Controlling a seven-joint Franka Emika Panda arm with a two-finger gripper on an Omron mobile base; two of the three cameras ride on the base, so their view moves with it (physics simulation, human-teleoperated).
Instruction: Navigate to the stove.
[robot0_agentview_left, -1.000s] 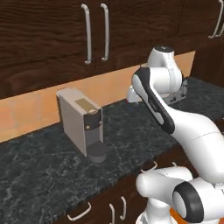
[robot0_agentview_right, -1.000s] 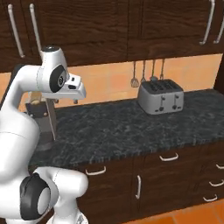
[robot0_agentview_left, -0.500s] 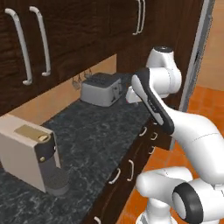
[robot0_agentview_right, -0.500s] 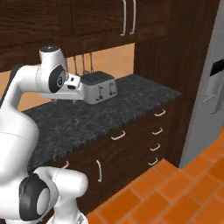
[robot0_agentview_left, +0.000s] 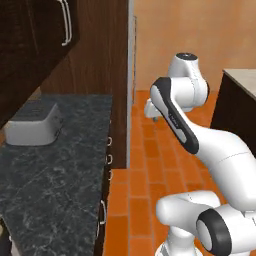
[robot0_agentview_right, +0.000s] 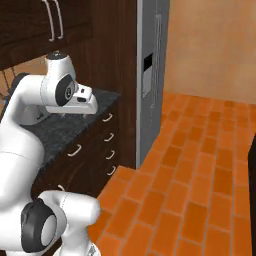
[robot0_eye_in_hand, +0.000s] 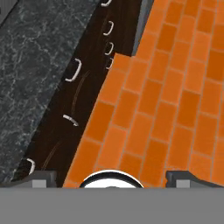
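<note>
Below gripper (robot0_eye_in_hand: 111, 175): orange floor (robot0_eye_in_hand: 166, 100), drawers (robot0_eye_in_hand: 74, 109) to side. Fingers spread, holding nothing. No stove seen; keep turning slowly, arm tucked.

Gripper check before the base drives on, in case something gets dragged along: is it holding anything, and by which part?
Nothing is held. In the hand view the gripper has its two fingertips wide apart, with only orange floor tiles beyond the gap.

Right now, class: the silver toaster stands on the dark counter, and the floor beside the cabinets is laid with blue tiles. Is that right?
Not quite. The floor is laid with orange tiles, not blue, as the right base view shows. The rest holds: the silver toaster stands on the dark counter, beside the cabinets.
</note>
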